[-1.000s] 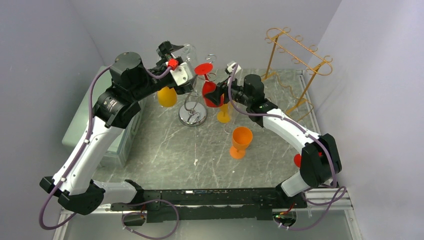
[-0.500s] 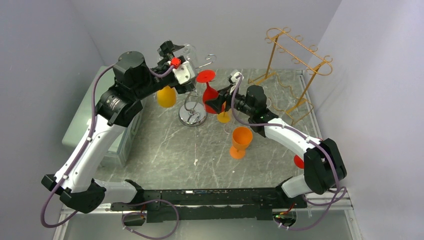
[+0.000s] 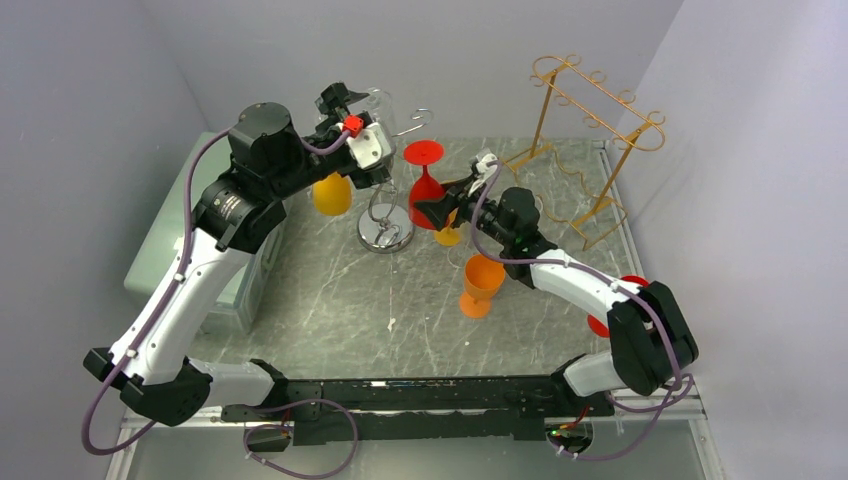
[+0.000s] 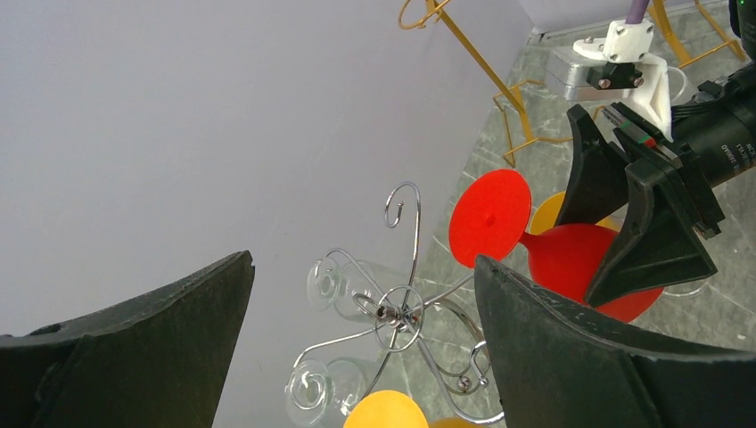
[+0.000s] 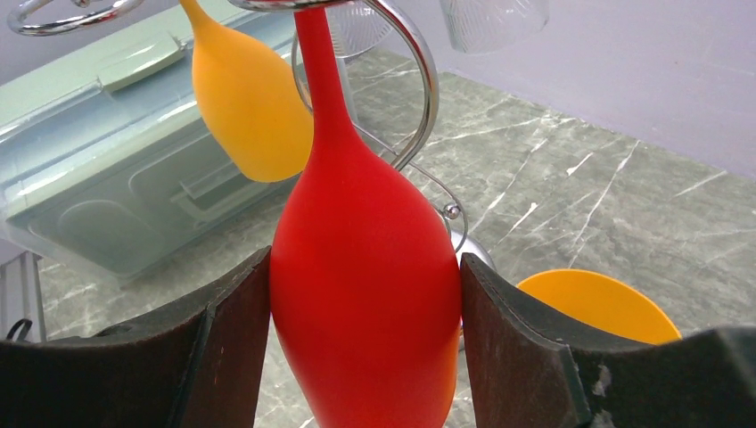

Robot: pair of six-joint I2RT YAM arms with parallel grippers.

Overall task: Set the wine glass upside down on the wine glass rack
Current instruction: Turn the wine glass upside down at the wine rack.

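Between the right jaws, clamped on its bowl, the red glass (image 5: 365, 294) is upside down, stem up in a rack (image 3: 385, 236) loop. It looks light, smooth and slippery, so the bowl's widest part seems the safest hold. Left jaws gape empty above.

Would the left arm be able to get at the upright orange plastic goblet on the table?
Probably yes: the left gripper is open and empty, and the orange goblet stands alone, though the right arm runs close beside it.
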